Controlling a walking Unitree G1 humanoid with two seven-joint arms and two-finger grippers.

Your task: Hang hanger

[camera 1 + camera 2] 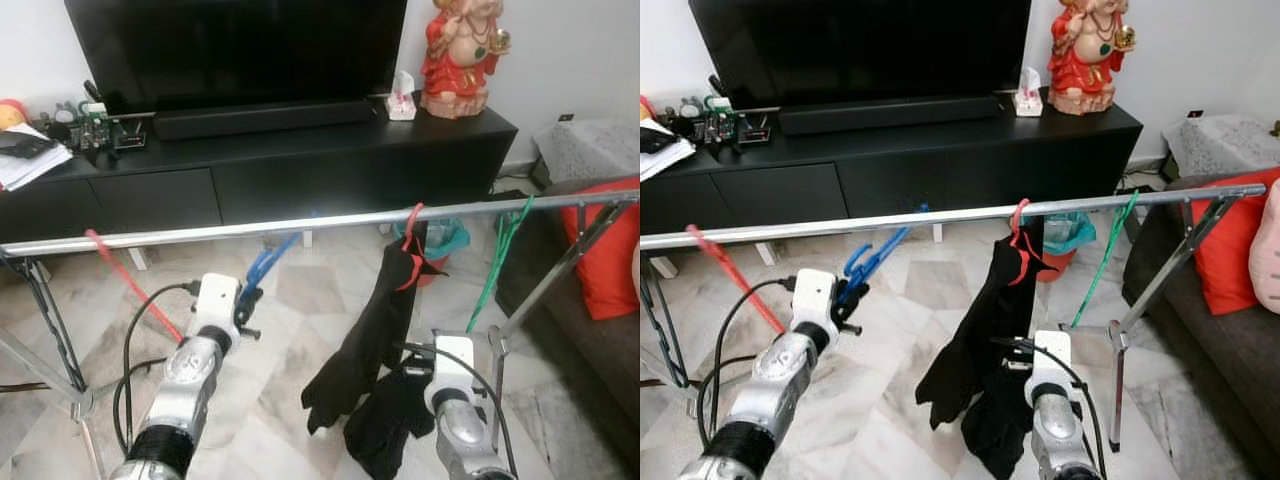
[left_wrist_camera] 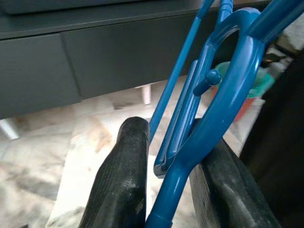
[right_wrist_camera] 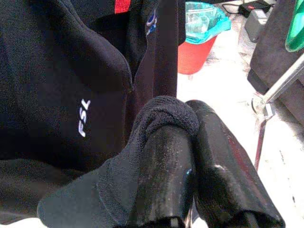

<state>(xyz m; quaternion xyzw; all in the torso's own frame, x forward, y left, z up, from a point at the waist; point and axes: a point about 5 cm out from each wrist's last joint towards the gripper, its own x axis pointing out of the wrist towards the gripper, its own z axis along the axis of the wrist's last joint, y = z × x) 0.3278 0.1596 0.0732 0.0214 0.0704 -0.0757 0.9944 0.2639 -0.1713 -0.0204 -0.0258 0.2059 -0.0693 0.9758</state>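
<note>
I read white "FSL" on black garment (image 3: 71,95). Left gripper (image 2: 166,190) clamped on blue hanger (image 1: 268,265), long axis slanting up to rail (image 1: 200,233), hook at top. Right gripper (image 3: 194,156) pinches garment's cloth, under red hanger (image 1: 410,232).

Soft, even indoor light fills the room, with no hard shadows on the pale marble floor (image 1: 290,290). The white wall (image 1: 570,50) reads bright, while the television screen (image 1: 240,45) stays deep black with almost no glare. The steel rail (image 1: 890,222) carries a thin bright sheen. Both eye views look slightly soft. In the left wrist view the blue hanger (image 2: 223,95) is sharp against a blurred background; in the right wrist view the black garment (image 3: 71,85) loses detail in darkness.
</note>
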